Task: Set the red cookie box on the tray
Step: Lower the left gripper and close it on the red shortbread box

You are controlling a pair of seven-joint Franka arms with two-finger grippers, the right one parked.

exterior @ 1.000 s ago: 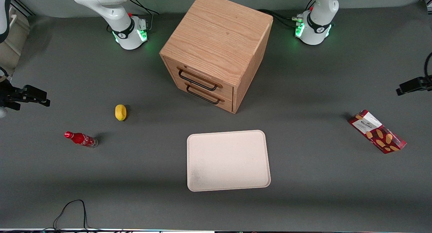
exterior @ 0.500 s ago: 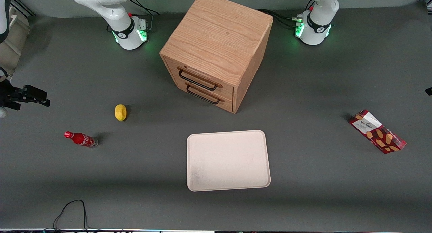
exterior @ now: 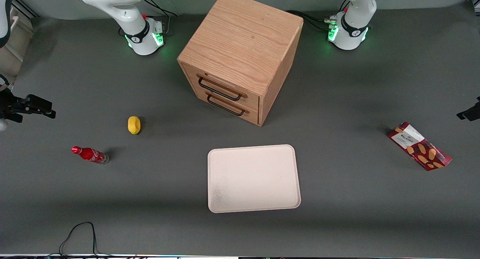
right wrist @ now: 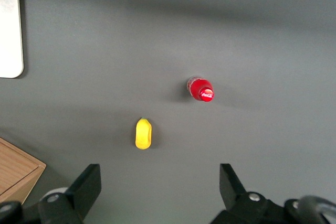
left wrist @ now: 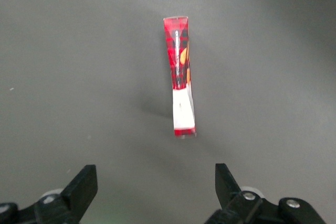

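The red cookie box (exterior: 419, 146) stands on its long edge on the grey table, toward the working arm's end. From the wrist it shows as a narrow dark-red strip with a white end (left wrist: 181, 80). The cream-white tray (exterior: 254, 178) lies flat in front of the drawer cabinet, nearer the front camera, with nothing on it. My left gripper (exterior: 465, 113) hangs at the working arm's edge of the front view, above the table and a little farther from the camera than the box. Its fingers (left wrist: 84, 187) stand wide apart, the gripper (left wrist: 155, 187) open and holding nothing.
A wooden two-drawer cabinet (exterior: 240, 56) stands mid-table, farther from the camera than the tray. A yellow lemon-like object (exterior: 134, 124) and a small red soda bottle (exterior: 90, 154) lie toward the parked arm's end. A black cable (exterior: 78, 232) loops at the near edge.
My left gripper slid almost out of the front view, then came back in, now nearer the camera and closer to the cookie box. Box and tray have not moved.
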